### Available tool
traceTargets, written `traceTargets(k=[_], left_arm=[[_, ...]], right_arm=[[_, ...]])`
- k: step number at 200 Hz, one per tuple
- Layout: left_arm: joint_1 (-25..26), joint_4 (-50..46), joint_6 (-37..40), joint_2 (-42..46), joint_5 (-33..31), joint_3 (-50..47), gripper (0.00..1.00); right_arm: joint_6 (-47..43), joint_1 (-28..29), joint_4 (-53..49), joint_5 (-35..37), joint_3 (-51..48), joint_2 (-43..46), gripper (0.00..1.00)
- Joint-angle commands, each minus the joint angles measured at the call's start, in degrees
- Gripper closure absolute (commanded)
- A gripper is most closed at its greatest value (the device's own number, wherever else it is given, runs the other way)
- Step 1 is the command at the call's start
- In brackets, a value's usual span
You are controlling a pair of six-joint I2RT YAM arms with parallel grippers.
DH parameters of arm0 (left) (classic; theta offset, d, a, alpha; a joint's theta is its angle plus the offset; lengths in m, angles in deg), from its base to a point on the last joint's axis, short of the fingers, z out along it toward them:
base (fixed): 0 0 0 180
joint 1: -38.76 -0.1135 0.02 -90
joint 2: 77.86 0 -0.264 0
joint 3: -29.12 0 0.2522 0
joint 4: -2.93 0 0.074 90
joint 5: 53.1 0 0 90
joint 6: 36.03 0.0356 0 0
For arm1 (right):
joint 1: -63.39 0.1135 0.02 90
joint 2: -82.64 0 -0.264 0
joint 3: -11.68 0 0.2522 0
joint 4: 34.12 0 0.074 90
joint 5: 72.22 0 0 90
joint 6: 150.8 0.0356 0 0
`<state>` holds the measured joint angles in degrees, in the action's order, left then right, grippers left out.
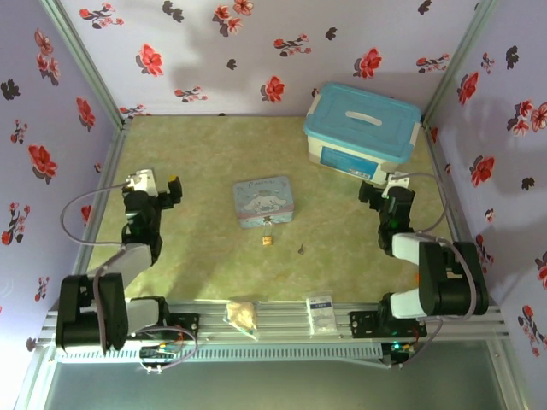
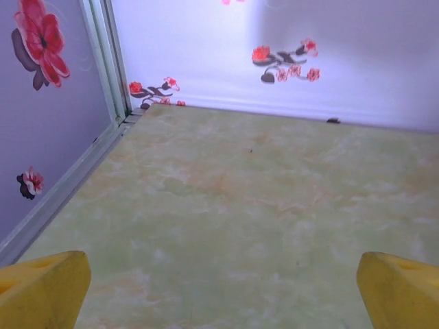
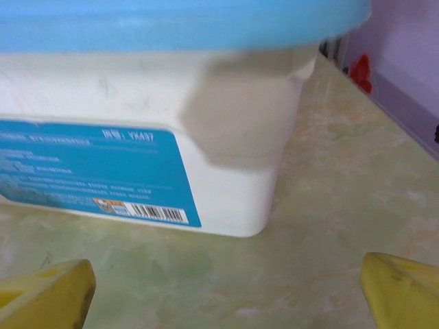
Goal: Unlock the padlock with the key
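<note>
The tiny brass-gold padlock [image 1: 267, 240] lies on the greenish table, just in front of a cartoon tin. To its right lies the small dark key [image 1: 301, 249], apart from the padlock. My left gripper [image 1: 154, 183] hovers at the table's left side, well left of both; its yellow fingertips [image 2: 41, 288] stand wide apart over bare table, open and empty [image 2: 223, 295]. My right gripper [image 1: 384, 188] is at the right, facing a white box, also open with nothing between its fingers [image 3: 226, 295].
A pale blue cartoon tin [image 1: 264, 201] sits mid-table. A white box with a blue lid [image 1: 362, 130] [image 3: 226, 137] stands at the back right, close ahead of the right gripper. Two small packets [image 1: 242, 314] [image 1: 320, 312] rest on the near rail. Floral walls enclose the table.
</note>
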<state>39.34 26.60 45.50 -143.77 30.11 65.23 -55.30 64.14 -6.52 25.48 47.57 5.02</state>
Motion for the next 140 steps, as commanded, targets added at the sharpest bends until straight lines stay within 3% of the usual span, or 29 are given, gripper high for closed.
traceTargets(k=[1,33,74,99,140], left_arm=[[-0.4,-4.8,-9.8,2.6,4.1,2.6,0.0],[-0.4,1.0,-19.3,3.9,7.9,-0.6,0.0],[0.7,-15.2,-25.9,8.3,16.8,6.1,0.0],[4.5,-24.4,-24.2,10.3,18.2,10.3,0.0],[13.5,-37.9,-22.3,10.4,18.2,15.8,0.0]], right_arm=[[-0.7,0.1,0.0,1.6,-1.4,4.8,0.01],[5.1,0.1,-1.9,0.4,-2.8,11.9,0.01],[18.5,-0.1,-23.1,-7.6,6.0,17.6,0.01],[20.5,-0.2,-24.2,-18.1,6.2,19.4,0.01],[24.4,2.9,-35.5,-18.2,7.0,22.7,0.02]])
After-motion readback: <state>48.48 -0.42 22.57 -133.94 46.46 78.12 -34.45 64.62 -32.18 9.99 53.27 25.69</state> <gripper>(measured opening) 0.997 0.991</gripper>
